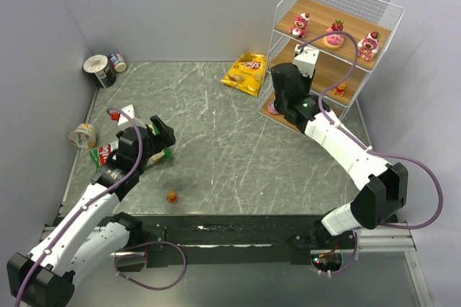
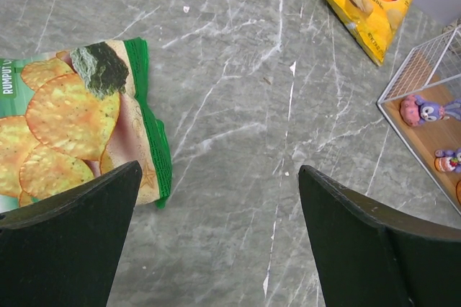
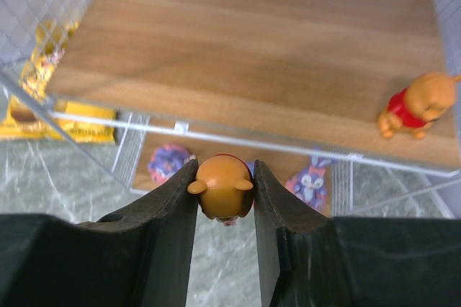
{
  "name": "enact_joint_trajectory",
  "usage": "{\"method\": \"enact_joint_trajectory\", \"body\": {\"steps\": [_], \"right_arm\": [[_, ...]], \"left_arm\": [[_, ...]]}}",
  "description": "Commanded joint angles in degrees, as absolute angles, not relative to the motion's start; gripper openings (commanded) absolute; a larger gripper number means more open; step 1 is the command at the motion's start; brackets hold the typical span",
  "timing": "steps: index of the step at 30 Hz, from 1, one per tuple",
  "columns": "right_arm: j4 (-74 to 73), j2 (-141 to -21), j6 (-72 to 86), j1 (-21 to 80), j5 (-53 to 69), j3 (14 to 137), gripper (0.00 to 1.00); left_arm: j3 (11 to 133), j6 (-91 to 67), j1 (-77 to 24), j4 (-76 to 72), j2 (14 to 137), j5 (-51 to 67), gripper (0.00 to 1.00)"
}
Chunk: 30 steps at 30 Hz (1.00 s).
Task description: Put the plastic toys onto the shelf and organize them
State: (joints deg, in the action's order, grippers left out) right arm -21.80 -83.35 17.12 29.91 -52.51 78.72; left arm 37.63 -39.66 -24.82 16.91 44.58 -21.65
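Note:
The white wire shelf stands at the back right. Three pink-and-red strawberry toys sit on its top board. One orange toy stands on the middle board, and three purple-pink toys lie on the bottom board. My right gripper is shut on another orange toy, held just in front of the middle board's front edge. A third orange toy lies on the table at the near left. My left gripper is open and empty above the table, beside a green chip bag.
A yellow chip bag lies left of the shelf. Tin cans stand in the back left corner, and another can lies by the left wall. Grey walls close in the table on three sides.

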Motion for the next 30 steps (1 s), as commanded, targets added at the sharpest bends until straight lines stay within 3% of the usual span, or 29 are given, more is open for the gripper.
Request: {"method": "enact_joint_trajectory", "body": {"steps": [1, 30], "right_arm": [[-14.51, -81.30, 12.22, 28.74, -57.22, 78.84, 0.00], [-10.72, -85.69, 16.52, 23.47, -57.92, 75.41, 0.00]], "left_arm": [[37.53, -38.93, -24.17, 14.33, 45.17, -20.13, 0.96], [37.62, -38.41, -22.76, 13.97, 46.41, -18.81, 0.96]]}}
